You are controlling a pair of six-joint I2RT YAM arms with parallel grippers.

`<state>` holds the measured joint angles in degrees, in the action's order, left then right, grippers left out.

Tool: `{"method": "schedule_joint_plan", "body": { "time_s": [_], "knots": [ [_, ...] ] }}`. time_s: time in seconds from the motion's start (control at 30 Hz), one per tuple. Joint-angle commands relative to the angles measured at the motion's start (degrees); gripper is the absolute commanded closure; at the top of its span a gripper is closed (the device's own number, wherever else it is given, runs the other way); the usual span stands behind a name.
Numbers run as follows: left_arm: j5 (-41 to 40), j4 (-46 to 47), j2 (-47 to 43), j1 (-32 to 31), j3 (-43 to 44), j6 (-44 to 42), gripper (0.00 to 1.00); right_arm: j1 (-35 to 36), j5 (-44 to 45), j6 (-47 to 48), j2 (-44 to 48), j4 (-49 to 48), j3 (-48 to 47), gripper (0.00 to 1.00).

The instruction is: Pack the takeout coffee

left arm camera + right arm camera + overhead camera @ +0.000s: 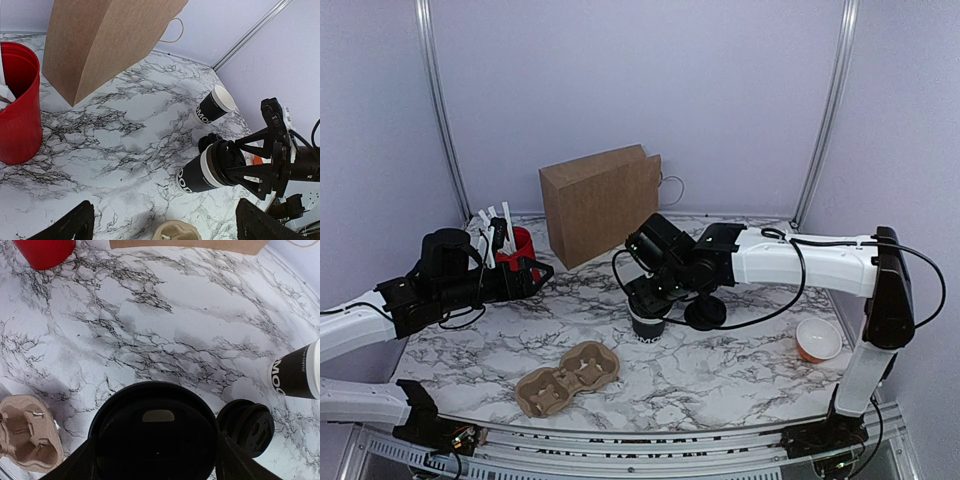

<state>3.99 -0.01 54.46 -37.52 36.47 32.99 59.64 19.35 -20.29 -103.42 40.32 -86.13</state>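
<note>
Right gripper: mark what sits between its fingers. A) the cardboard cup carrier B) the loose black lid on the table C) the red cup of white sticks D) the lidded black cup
D: the right wrist view shows the right gripper with one finger on each side of the round black lid of the takeout coffee.

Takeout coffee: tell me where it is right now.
In the top view the takeout coffee stands mid-table, gripped by the right gripper. A loose black lid lies just to its right, and the pulp cup carrier lies nearer the bases.
</note>
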Motion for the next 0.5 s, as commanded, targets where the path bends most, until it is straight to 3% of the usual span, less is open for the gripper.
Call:
{"method": "schedule_joint_plan", "body": {
  "time_s": [0.0, 0.47],
  "knots": [
    [0.1, 1.4, -0.1, -0.3, -0.8, -0.9, 0.01, 0.7, -0.3, -0.1, -0.3, -0.5, -2.1, 0.25],
    [0.1, 1.5, 0.3, -0.3, -0.7, -0.9, 0.01, 0.7, -0.2, 0.0, -2.2, -0.2, -1.8, 0.25]
  ]
}}
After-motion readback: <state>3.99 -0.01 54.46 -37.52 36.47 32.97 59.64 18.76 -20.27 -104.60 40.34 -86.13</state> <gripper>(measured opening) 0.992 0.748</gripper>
